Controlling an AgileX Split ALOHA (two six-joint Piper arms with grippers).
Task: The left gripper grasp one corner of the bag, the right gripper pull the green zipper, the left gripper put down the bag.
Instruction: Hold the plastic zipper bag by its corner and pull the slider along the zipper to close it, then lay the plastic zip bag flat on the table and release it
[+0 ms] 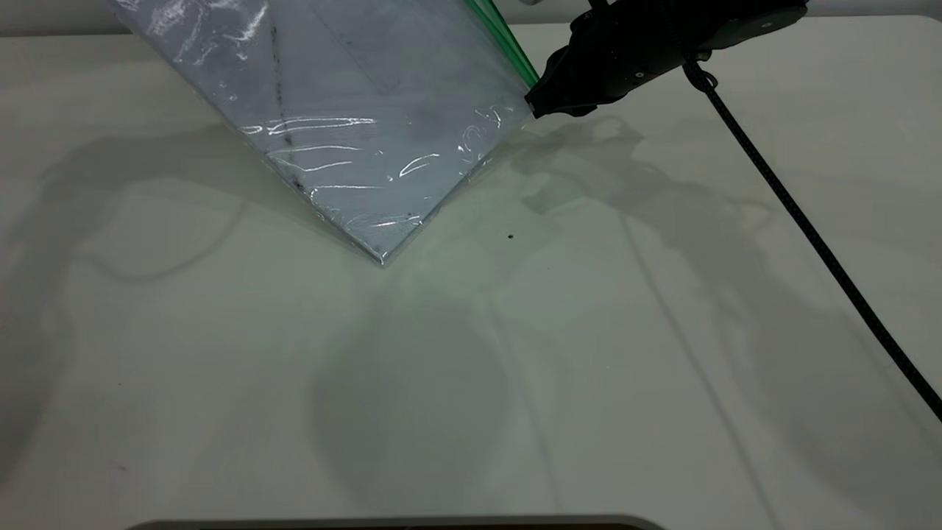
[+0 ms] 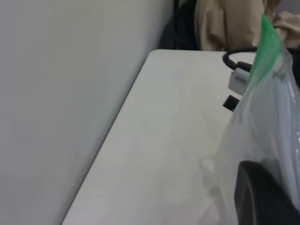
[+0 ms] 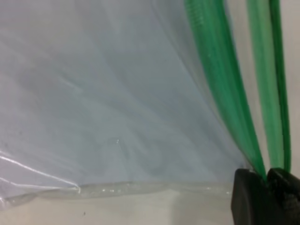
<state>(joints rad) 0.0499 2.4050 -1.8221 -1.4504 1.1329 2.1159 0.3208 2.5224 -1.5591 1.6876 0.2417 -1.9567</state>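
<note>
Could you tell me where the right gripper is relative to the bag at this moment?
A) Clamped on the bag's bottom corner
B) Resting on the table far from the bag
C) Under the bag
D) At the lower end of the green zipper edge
D: the right gripper sits at the lower end of the green zipper, where the bag hangs above the table; its fingers close on the two green strips.

Bag hangs tilted, low corner nr table; right tool at green zipper

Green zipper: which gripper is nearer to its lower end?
Right. The right gripper pinches the green zipper there; the left gripper holds another part of the bag.
</note>
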